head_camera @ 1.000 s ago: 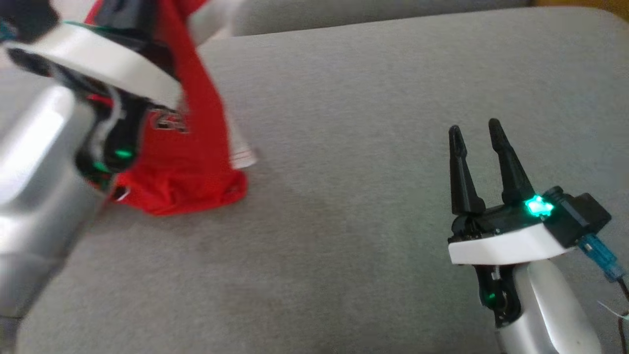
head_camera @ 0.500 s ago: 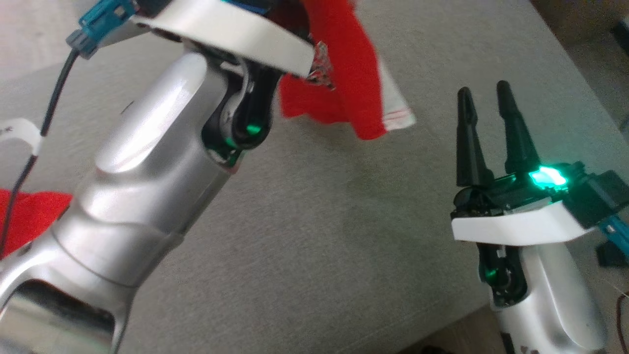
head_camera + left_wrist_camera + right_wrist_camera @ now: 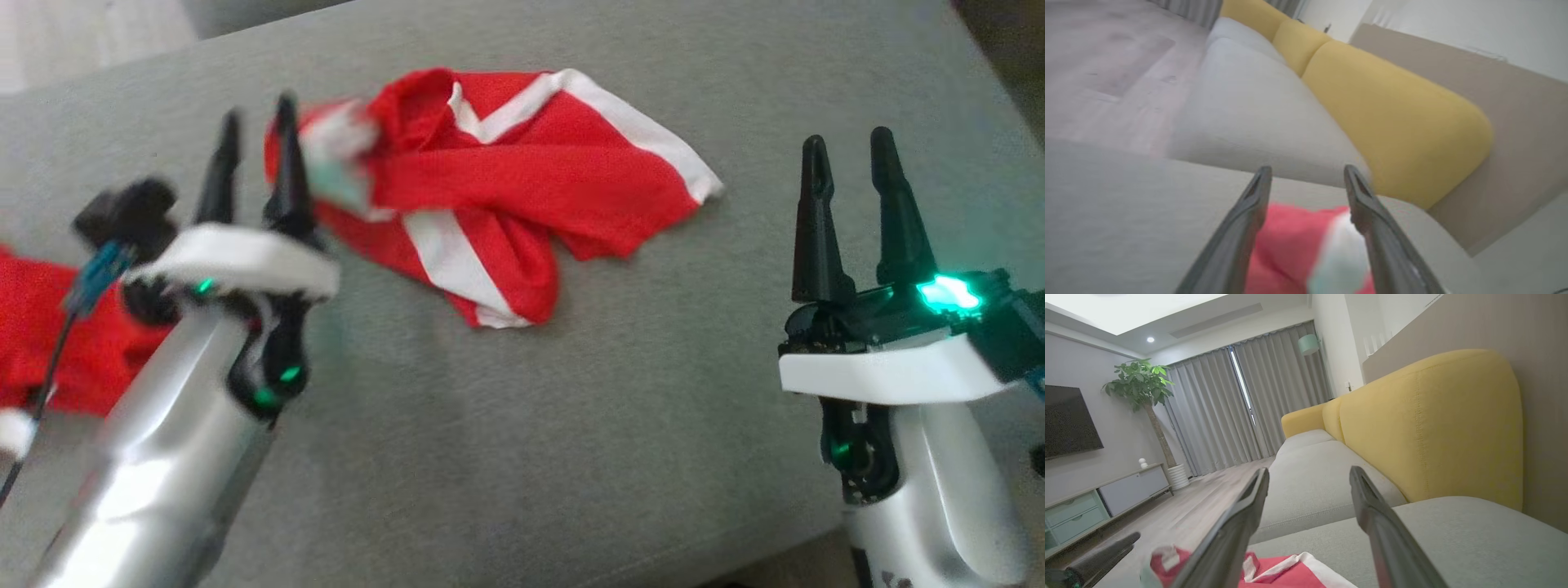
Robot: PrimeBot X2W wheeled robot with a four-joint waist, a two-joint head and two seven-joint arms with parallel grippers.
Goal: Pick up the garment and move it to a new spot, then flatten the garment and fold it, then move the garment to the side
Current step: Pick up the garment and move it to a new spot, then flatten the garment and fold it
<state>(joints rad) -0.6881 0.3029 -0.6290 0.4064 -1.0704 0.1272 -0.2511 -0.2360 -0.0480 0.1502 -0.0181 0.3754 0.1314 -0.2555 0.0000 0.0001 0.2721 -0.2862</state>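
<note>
Grey sofa cushion [image 3: 571, 425] now held the red jersey [image 3: 522, 188], crumpled mid-seat; left gripper [image 3: 258, 110] had just let go, fingers parted at its edge; right gripper [image 3: 847, 139] wide, empty. Relocation likely done, flattening next.

Garment [image 3: 531, 180]: bright red, with broad white bands along the edges and one white stripe across the crumpled middle.
Sofa seat cushion [image 3: 571, 425]: plain mid-grey weave, no pattern.
Backrest [image 3: 1429, 424]: mustard yellow, same-coloured stitching.
Left gripper [image 3: 258, 112] and right gripper [image 3: 847, 139]: black-fingered, white-banded, on silver forearms [image 3: 163, 457]. A green light [image 3: 947, 292] glows on the right one.
Second cloth [image 3: 49, 327]: the same red.
Curtains [image 3: 1241, 408]: grey, pleated.
Plant [image 3: 1139, 379]: leaf-green.
Television [image 3: 1067, 420]: black.
</note>
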